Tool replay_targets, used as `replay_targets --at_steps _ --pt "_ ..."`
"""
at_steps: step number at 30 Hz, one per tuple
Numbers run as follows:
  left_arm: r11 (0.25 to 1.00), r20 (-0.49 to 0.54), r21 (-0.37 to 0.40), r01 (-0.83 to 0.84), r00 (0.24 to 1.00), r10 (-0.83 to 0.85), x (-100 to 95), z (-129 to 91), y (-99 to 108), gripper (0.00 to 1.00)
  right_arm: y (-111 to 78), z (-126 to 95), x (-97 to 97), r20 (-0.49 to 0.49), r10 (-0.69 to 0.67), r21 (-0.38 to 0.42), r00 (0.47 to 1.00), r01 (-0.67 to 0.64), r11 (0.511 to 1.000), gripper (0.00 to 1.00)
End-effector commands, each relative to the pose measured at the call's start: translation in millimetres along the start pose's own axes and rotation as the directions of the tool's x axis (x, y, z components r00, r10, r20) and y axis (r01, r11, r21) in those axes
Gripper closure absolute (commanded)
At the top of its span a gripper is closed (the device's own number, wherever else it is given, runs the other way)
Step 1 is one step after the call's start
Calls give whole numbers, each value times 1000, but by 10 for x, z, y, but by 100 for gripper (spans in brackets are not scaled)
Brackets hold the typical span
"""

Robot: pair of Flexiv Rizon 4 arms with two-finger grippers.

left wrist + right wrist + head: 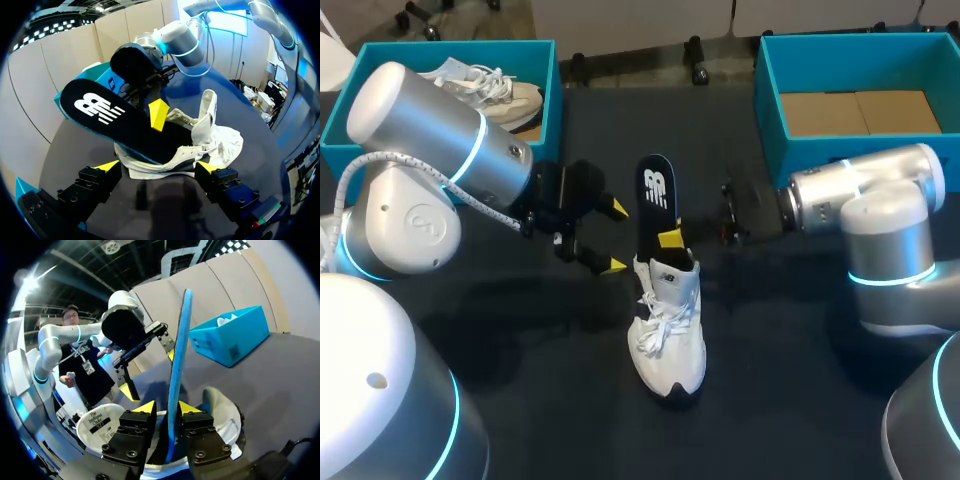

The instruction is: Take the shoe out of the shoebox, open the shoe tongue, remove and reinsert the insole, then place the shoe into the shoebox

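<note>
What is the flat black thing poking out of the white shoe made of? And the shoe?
The flat black insole with a blue edge probably is foam with a matte cloth top: thin, dull, not shiny. The white lace-up sneaker looks like soft fabric, creased, with woven laces.

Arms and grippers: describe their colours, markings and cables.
Both the left arm and right arm are smooth silver with glowing cyan rings at the joints. A white speckled cable loops along the left one. The left gripper and right gripper are black, bolted, with yellow wedge tips.
</note>
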State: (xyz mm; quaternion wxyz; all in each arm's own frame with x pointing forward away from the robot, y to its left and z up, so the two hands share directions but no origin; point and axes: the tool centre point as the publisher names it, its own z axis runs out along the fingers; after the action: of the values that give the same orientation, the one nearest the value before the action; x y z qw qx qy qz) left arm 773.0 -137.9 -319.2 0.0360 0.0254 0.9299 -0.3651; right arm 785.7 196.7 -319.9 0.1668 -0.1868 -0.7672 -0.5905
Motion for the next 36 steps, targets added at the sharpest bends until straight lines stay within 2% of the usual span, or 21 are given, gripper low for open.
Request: replay_targets --at_steps 1,5,6,7,8,13,21,29,32,33,34,36 --pt "1000 1 -2 0 1000 0 8 -2 -4 0 50 68 -66 -14 -1 18 1000 2 1000 75" --pt "1000 1 -2 0 1000 0 8 -2 -4 0 43 106 -86 -24 7 32 1000 -6 999 80" --pt "1000 1 -2 0 1000 0 8 -2 -4 0 35 109 -86 -23 9 34 1000 -9 999 84" --pt "1000 1 -2 0 1000 0 8 -2 -4 0 22 109 -83 -23 13 34 1000 -12 999 96" --pt "1000 1 -2 0 1000 0 8 -2 -4 0 7 105 -78 -23 18 32 1000 -17 999 100" --pt "1000 1 -2 0 1000 0 8 -2 -4 0 -109 91 -59 -32 57 32 998 -56 998 100" --pt "1000 1 -2 0 1000 0 8 -2 -4 0 -348 129 -27 -42 136 87 990 -132 987 100" --pt "1000 1 -2 0 1000 0 8 -2 -4 0 -484 154 40 -44 185 120 982 -179 977 100" --pt "1000 1 -2 0 1000 0 8 -2 -4 0 -480 135 48 -35 182 113 983 -178 978 100" --pt "1000 1 -2 0 1000 0 8 -2 -4 0 -452 120 49 -27 172 107 985 -168 980 95" --pt "1000 1 -2 0 1000 0 8 -2 -4 0 -422 108 51 -22 163 103 986 -159 982 84" --pt "1000 1 -2 0 1000 0 8 -2 -4 0 -350 81 54 -8 141 100 990 -139 985 83"
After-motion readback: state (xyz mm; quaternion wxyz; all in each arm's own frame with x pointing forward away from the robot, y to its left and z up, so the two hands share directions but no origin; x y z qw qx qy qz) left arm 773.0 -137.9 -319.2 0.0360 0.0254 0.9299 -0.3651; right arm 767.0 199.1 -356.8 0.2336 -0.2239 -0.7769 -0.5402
